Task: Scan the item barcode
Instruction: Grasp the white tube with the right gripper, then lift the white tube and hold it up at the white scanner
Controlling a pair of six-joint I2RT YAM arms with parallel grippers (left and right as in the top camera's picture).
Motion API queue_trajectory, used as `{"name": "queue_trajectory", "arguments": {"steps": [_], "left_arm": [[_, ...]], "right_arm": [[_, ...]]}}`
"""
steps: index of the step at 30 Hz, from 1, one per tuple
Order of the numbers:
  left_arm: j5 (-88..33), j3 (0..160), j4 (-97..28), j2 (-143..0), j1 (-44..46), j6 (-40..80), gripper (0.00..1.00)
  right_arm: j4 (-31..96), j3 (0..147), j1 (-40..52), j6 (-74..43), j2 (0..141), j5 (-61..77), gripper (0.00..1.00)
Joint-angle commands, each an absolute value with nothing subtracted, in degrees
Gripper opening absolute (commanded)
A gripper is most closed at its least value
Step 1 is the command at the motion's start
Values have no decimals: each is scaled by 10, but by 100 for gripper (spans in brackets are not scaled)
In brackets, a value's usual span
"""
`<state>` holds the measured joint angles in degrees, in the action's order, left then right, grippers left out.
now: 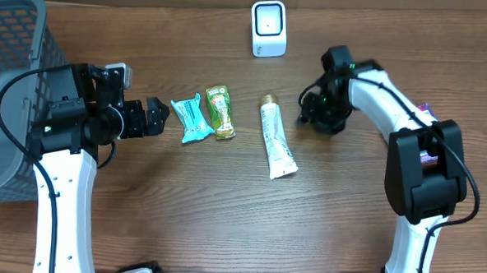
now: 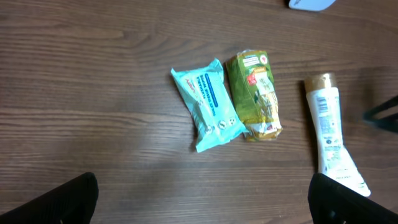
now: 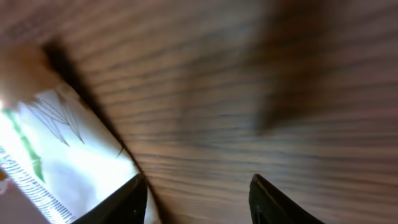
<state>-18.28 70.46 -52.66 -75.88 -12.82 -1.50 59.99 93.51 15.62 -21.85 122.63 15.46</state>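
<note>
**Desk:** A brown wood-grain table (image 1: pixel 183 208), seen from above. What lies on it?

**Operator:** From my station I see a white scanner (image 1: pixel 269 28) standing at the far edge and a grey mesh basket (image 1: pixel 9 27) at the far left corner. Three items lie in a row mid-table. A teal packet (image 1: pixel 190 120) and a green packet (image 1: pixel 220 112) lie side by side, touching. A white tube (image 1: pixel 276 142) with a gold cap lies apart to their right, cap toward the scanner.

**Desk:** And the arms?

**Operator:** My left gripper (image 1: pixel 155 117) hovers just left of the teal packet, jaws spread wide, holding nothing. My right gripper (image 3: pixel 198 180) sits low beside the tube, on its right. Its jaws are parted, with only bare wood between the fingers (image 3: pixel 124 202). The tube lies flat on the table just outside one finger. Whether that finger touches it, I cannot tell; the wrist view is blurred.
</note>
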Motion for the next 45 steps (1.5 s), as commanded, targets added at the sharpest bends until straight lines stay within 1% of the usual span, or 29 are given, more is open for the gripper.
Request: {"name": "queue_trajectory", "arguments": {"steps": [1,2,4,5,7,8,9,11,14,19,23,24,27,28,31,33,35,37,38,45], "left_arm": [[-189,712,-526,-754,-127,-22,100],[-189,712,-526,-754,-127,-22,99],[-189,712,-526,-754,-127,-22,100],[-189,712,-526,-754,-127,-22,100],[-189,712,-527,-754,-127,-22,100],[-189,712,-526,-754,-127,-22,100],[-189,712,-526,-754,-127,-22,100],[-189,712,-526,-754,-127,-22,100],[-189,712,-526,-754,-127,-22,100],[-189,712,-526,-754,-127,-22,100],[-189,712,-526,-754,-127,-22,100],[-189,712,-526,-754,-127,-22,100],[-189,712,-526,-754,-127,-22,100],[-189,712,-526,-754,-127,-22,99],[-189,712,-526,-754,-127,-22,99],[-189,712,-526,-754,-127,-22,100],[-189,712,-526,-754,-127,-22,99],[-189,712,-526,-754,-127,-22,100],[-189,712,-526,-754,-127,-22,100],[-189,712,-526,-754,-127,-22,99]], "right_arm": [[637,1013,181,-160,1209,48,56],[646,1025,185,-160,1209,48,58],[658,1036,190,-136,1209,83,70],[660,1037,190,-116,1209,119,73],[672,1035,188,-62,1209,208,74],[677,1032,186,-39,1209,240,74],[684,1029,184,-22,1209,262,76],[691,1021,183,-10,1209,282,87],[676,994,188,-10,1209,282,100],[611,914,205,-20,1209,288,100],[557,857,209,-21,1209,333,100],[546,847,209,-21,1209,342,98],[514,825,209,-39,1209,349,88],[502,820,209,-50,1209,349,80],[482,813,209,-63,1209,349,48],[478,813,209,-65,1209,349,31],[476,813,209,-74,1209,349,18],[476,813,209,-75,1209,349,7],[476,813,209,-75,1209,350,4],[470,827,201,-70,1195,413,4]]}}
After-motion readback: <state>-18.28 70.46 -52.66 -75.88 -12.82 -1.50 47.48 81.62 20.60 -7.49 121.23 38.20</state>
